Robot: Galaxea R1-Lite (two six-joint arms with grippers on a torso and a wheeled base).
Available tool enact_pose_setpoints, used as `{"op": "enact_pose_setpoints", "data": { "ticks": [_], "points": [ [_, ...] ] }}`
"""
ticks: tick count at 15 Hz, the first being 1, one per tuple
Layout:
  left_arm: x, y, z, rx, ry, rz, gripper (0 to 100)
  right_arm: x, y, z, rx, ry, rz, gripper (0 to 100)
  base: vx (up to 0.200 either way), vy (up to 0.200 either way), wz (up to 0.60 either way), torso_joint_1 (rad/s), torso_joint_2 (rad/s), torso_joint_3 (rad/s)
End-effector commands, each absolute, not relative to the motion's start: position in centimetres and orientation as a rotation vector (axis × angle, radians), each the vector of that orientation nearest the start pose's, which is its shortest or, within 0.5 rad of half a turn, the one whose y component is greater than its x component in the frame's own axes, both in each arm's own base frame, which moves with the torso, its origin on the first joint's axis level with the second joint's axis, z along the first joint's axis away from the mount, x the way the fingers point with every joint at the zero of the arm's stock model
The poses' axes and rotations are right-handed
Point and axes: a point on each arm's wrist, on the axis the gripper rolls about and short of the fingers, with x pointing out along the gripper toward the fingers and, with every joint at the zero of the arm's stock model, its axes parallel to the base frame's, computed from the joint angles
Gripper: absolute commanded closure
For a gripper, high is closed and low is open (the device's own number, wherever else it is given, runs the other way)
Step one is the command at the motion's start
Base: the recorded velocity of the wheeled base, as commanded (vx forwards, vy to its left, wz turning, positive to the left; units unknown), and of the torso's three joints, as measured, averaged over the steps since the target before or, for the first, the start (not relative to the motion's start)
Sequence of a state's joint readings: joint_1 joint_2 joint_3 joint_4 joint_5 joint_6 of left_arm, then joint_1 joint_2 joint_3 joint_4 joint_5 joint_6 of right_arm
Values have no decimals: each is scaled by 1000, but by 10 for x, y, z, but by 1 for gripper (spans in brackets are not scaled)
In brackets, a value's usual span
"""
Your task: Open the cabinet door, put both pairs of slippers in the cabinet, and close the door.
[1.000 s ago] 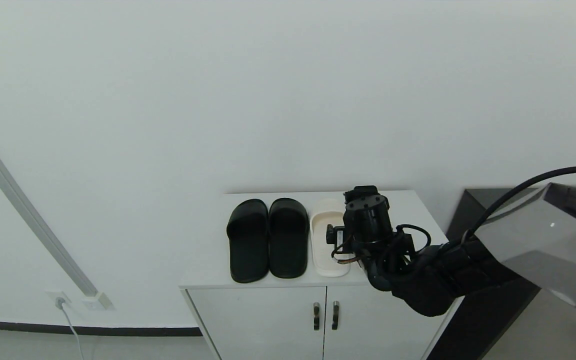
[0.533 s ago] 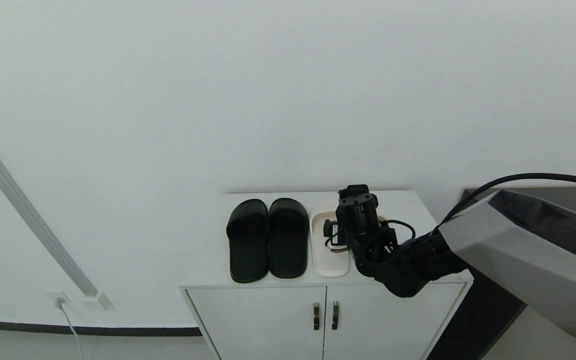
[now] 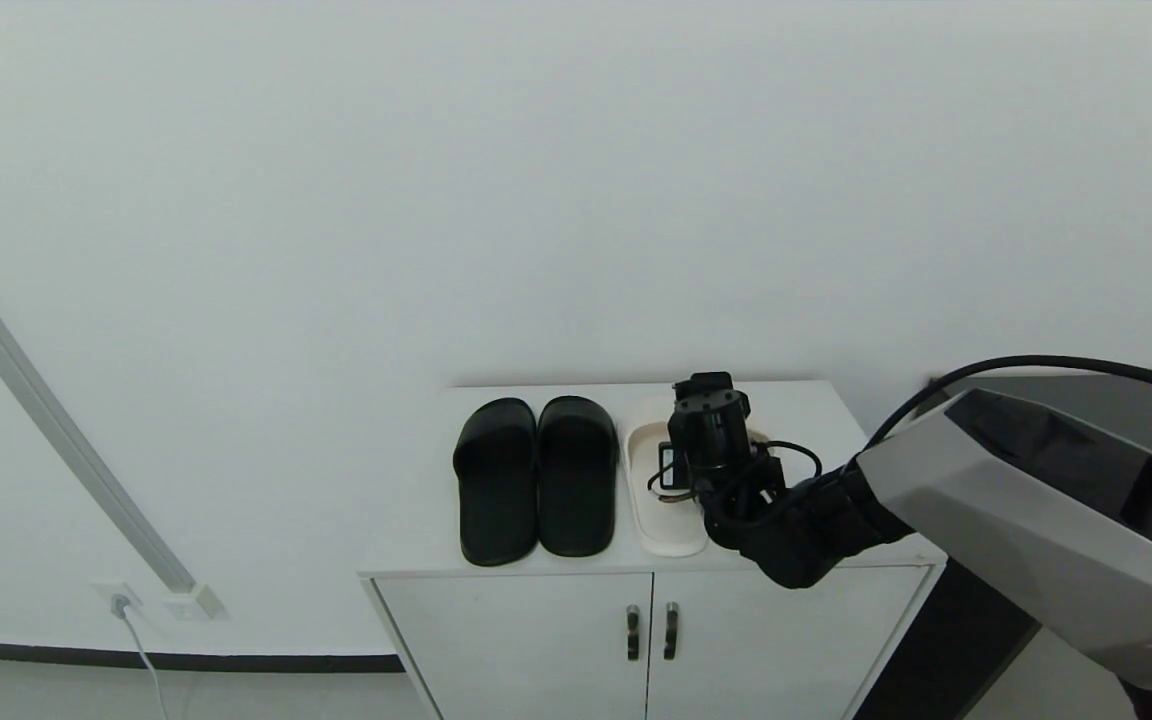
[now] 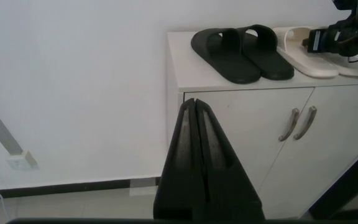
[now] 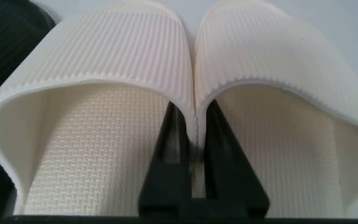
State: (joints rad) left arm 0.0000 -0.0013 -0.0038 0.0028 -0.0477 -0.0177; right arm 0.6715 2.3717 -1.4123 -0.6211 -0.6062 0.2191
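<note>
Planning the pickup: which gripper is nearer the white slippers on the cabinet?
Right. The right gripper clamps the white slippers by their touching inner walls; the left gripper hangs low before the cabinet, well apart.

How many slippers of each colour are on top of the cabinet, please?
black slippers: 2
cream slippers: 2
Total: 4
</note>
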Motion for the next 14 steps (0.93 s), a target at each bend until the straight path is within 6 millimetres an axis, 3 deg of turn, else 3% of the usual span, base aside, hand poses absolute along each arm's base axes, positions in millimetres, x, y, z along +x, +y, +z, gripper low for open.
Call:
{"op": "enact_pose_setpoints", "data": {
  "ticks": [1,4,7,11,14],
  "points": [
    [-23,-1,76,-18,0,-48,100,373,281,85,16,266,37,100,0,0,0,0,0,0],
    [-23,-1,76,-18,-1,-48,100,363,278,101,-6,249,51,100,0,0,0,0,0,0],
    [-23,-1,76,-17,-3,-48,100,328,264,135,2,235,91,100,0,0,0,0,0,0],
    [-23,-1,76,-17,-1,-48,100,252,215,178,26,257,349,100,0,0,0,0,0,0],
    [-23,-1,76,-15,-1,-49,100,195,178,184,34,302,606,100,0,0,0,0,0,0]
  ]
}}
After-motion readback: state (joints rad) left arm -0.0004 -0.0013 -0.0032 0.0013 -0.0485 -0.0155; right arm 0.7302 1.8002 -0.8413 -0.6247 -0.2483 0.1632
